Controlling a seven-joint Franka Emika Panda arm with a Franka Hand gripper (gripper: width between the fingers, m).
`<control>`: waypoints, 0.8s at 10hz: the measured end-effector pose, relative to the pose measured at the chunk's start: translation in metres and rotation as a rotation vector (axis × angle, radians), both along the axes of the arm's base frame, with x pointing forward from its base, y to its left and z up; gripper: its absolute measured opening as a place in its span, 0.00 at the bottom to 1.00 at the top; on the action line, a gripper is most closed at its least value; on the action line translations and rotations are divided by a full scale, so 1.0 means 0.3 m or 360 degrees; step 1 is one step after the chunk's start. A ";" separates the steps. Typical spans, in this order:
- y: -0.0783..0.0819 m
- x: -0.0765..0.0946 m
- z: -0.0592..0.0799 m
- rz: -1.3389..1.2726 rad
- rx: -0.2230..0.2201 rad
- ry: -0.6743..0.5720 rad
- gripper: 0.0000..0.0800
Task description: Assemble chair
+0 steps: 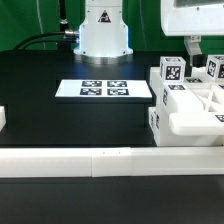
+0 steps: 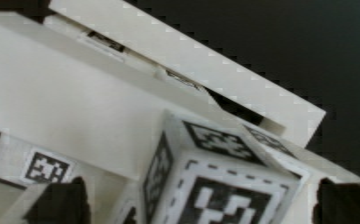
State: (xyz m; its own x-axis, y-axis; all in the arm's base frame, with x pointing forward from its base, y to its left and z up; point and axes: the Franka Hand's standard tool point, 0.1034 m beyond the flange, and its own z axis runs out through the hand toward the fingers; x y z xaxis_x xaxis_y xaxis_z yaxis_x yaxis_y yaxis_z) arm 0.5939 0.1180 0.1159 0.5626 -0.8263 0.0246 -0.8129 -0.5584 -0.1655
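**Gripper stands over the chair cluster at the border rail**

We find the chair parts (image 1: 185,105) grouped at about 3 o'clock in the exterior view, seated against the long white border rail (image 1: 100,160) that runs across the near edge of the black table (image 1: 60,120). We judge this placement deliberate: the rail gives the pieces a fixed stop, so they cannot slide while another part is pressed in.

A square post (image 1: 172,72) stands upright on the cluster, its tag facing the camera. In the wrist view the same kind of tagged post (image 2: 221,175) sits close under the camera, in front of a broad white panel (image 2: 106,100).

The gripper (image 1: 193,48) hangs at about 2 o'clock in the exterior view, just above the cluster and beside the post. Its fingers (image 2: 52,205) show as dark shapes at the edge of the wrist view. We see no part clamped between them, and the jaws stand most of the way open.

The marker board (image 1: 105,89) lies flat near the centre of the table, its right end close beside the parts.
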 end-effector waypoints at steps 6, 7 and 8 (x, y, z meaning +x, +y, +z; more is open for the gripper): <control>0.000 -0.008 0.000 0.0986 -0.0175 0.0024 0.81; 0.000 -0.007 0.003 0.1122 -0.0190 0.0046 0.81; 0.006 -0.005 0.009 0.1294 -0.0230 0.0070 0.81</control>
